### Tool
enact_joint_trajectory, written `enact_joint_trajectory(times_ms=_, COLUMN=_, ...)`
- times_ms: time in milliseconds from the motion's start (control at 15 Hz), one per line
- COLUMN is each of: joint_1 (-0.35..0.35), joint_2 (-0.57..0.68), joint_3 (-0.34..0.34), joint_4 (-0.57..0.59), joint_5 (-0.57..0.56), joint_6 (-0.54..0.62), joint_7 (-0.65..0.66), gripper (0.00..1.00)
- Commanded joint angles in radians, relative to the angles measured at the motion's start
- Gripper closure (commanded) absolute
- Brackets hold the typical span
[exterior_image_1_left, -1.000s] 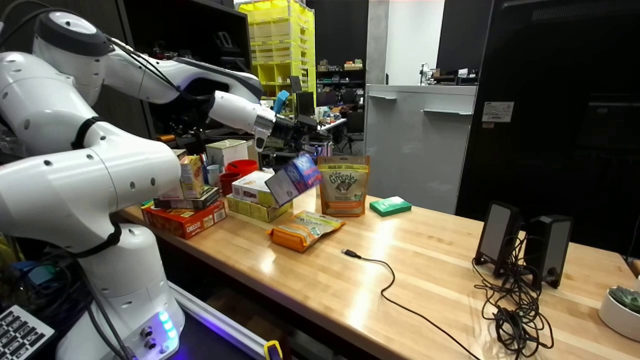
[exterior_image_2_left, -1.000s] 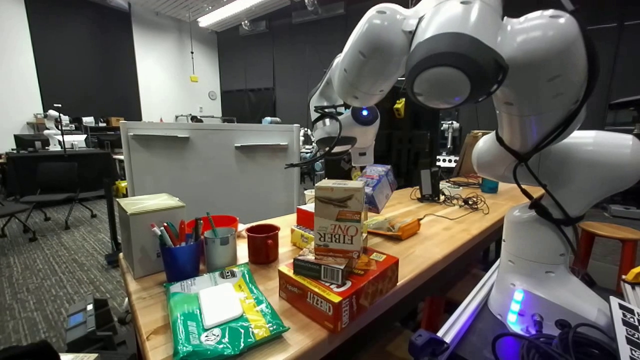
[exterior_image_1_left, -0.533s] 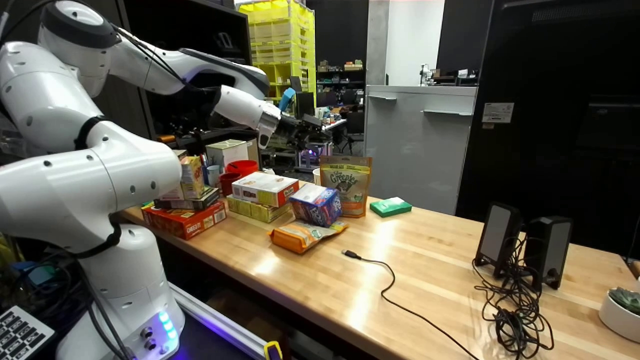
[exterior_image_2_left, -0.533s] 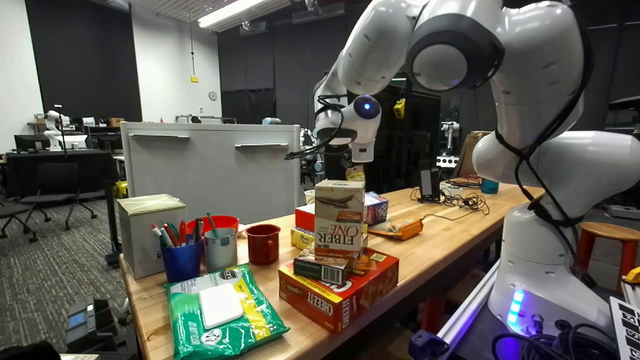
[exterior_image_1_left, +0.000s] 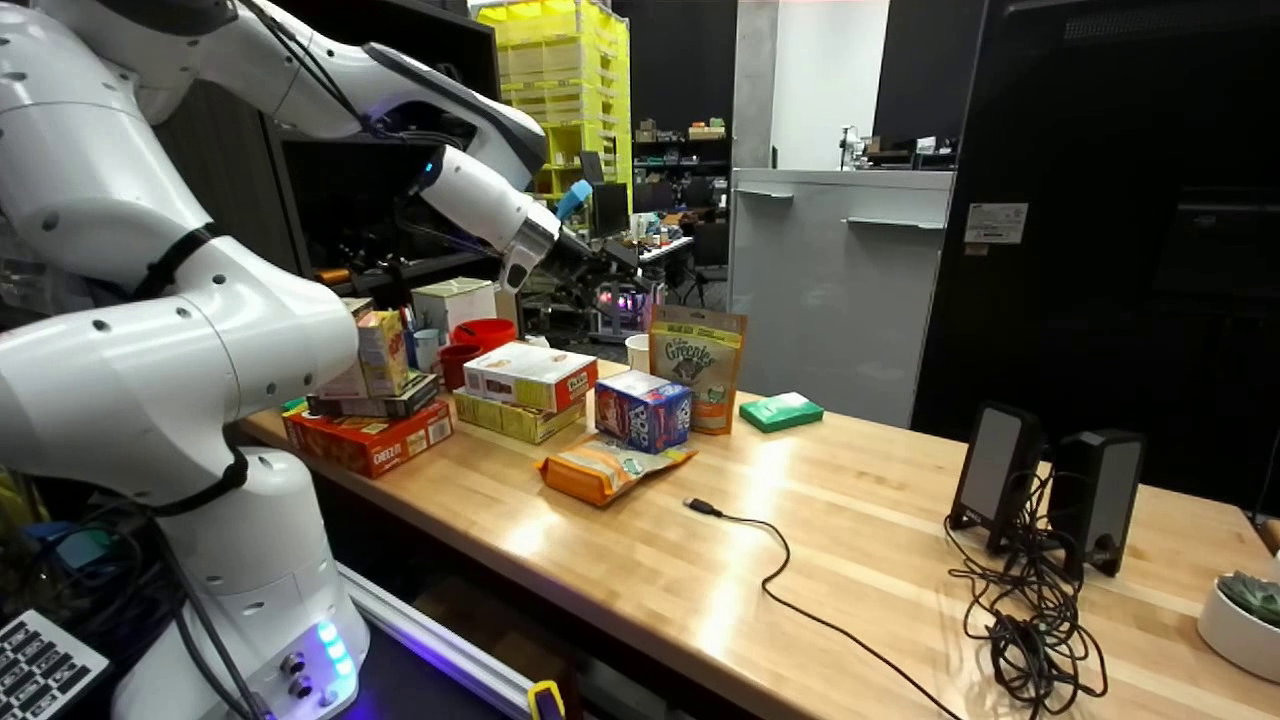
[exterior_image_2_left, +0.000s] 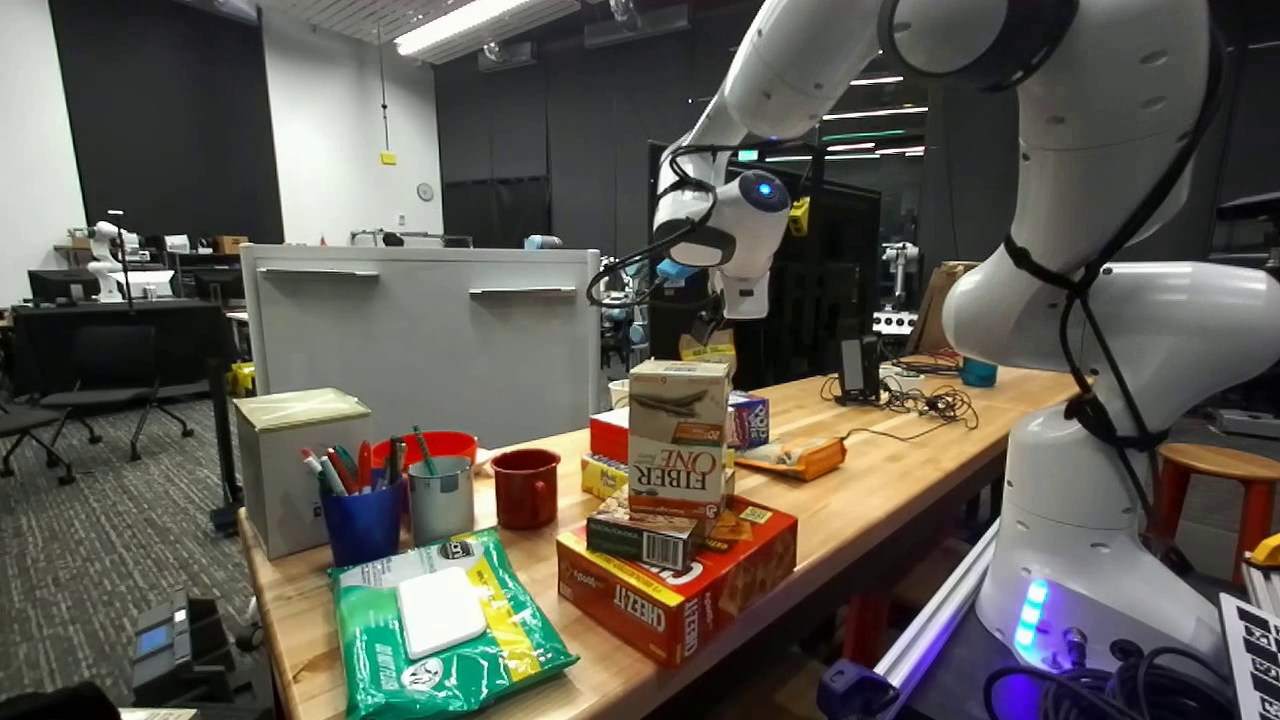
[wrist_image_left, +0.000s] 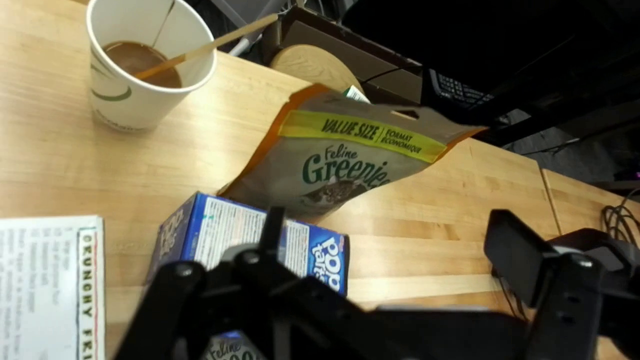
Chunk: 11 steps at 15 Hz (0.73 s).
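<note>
My gripper stands open above the table, its fingers wide apart and nothing between them. In an exterior view the gripper hangs over the blue Pop-Tarts box, clear of it. That Pop-Tarts box lies below and partly behind the left finger in the wrist view. Behind it stands an upright Greenies pouch, leaning a little. A second, orange Greenies pouch lies flat at the front of the box; whether the box rests partly on it I cannot tell.
A paper cup of brown drink with a stirrer stands near the far edge. Stacked boxes sit beside the Pop-Tarts. Elsewhere are a Cheez-It box, a green box, a cable and speakers.
A second ago the Pop-Tarts box hung tilted in the air under my gripper. It has dropped and settled level in front of the upright pouch. The arm has tilted.
</note>
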Motion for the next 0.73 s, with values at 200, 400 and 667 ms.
enact_joint_trajectory(times_ms=200, joint_1=0.023, joint_2=0.272, joint_3=-0.046, joint_4=-0.090, joint_5=-0.001, joint_6=0.014, joint_7=-0.146, gripper=0.00)
enact_joint_trajectory(times_ms=400, joint_1=0.007, joint_2=0.335, joint_3=-0.051, joint_4=-0.131, joint_5=0.013, joint_6=0.015, joint_7=-0.194, gripper=0.00)
enact_joint_trajectory(times_ms=667, joint_1=0.021, joint_2=0.268, joint_3=-0.061, joint_4=-0.159, joint_5=0.012, joint_6=0.000, joint_7=-0.155, gripper=0.00)
